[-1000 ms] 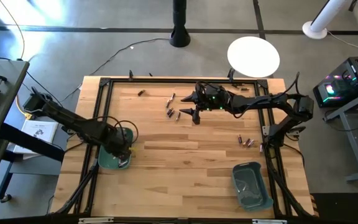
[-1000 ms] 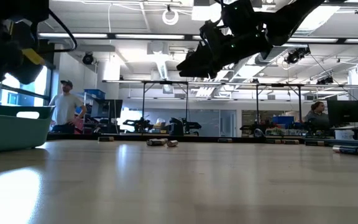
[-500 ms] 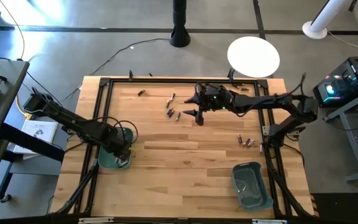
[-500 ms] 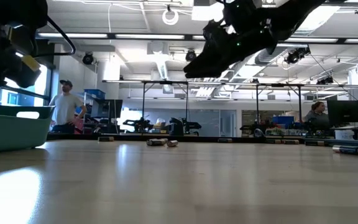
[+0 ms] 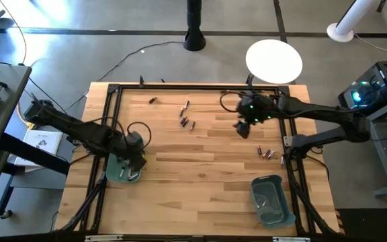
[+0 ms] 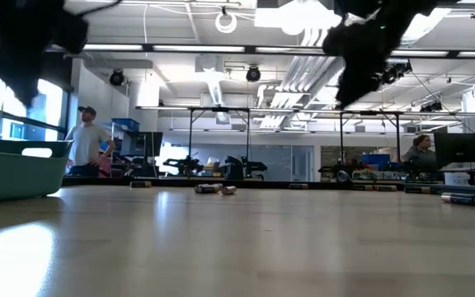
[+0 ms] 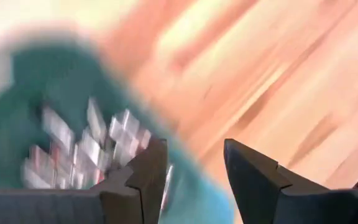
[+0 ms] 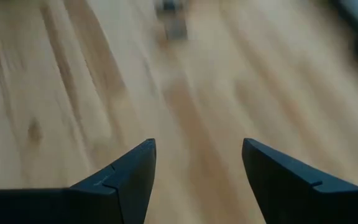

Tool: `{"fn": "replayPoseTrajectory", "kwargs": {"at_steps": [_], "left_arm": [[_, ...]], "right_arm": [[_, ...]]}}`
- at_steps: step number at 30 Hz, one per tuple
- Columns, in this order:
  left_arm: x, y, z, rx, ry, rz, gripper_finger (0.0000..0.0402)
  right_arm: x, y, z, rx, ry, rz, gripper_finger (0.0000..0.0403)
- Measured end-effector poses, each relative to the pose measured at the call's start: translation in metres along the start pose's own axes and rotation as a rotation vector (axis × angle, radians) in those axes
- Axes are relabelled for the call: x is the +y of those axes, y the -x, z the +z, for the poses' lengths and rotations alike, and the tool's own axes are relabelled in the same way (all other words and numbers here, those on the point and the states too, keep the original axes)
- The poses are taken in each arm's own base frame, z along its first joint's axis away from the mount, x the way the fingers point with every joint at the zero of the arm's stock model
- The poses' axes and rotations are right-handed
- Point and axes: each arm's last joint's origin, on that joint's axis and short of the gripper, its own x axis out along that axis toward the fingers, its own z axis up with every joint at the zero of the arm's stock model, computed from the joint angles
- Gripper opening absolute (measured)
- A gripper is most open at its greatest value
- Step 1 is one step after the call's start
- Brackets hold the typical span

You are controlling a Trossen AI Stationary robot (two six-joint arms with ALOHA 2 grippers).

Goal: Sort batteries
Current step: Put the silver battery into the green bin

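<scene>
Workshop floor and ceiling lights surround a pale wooden table (image 5: 200, 175) framed in black rail. Loose batteries (image 5: 185, 122) lie in a small cluster toward the far middle, another few batteries (image 5: 267, 154) sit near the right rail, and more fill the teal bin (image 5: 116, 173) on the left; a second teal bin (image 5: 272, 200) stands near the front right. The left gripper (image 7: 194, 177) hangs over the left bin, fingers parted and empty. The right gripper (image 8: 197, 165) hovers above bare wood between the two loose groups, fingers wide apart. These little cylinders look rigid, smooth and fairly heavy for their size; they would likely roll, so pinching one across its middle, fingers square to its length, seems safest.
</scene>
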Motion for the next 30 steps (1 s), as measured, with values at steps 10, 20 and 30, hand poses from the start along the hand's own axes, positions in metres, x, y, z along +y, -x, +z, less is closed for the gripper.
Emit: {"fn": "replayPoseTrajectory", "kwargs": {"at_steps": [10, 20, 30], "left_arm": [[-0.041, 0.020, 0.040, -0.824, -0.389, 0.096, 0.0152], [-0.043, -0.029, 0.075, -0.831, -0.636, 0.055, 0.0152], [-0.029, -0.053, 0.104, -0.818, -0.708, 0.068, 0.0152]], "right_arm": [[-0.003, 0.011, -0.066, 0.569, -0.449, -0.306, 0.0233], [0.012, -0.026, -0.103, 0.675, -0.573, -0.247, 0.0226], [0.013, -0.051, -0.114, 0.846, -0.726, -0.329, 0.0224]]}}
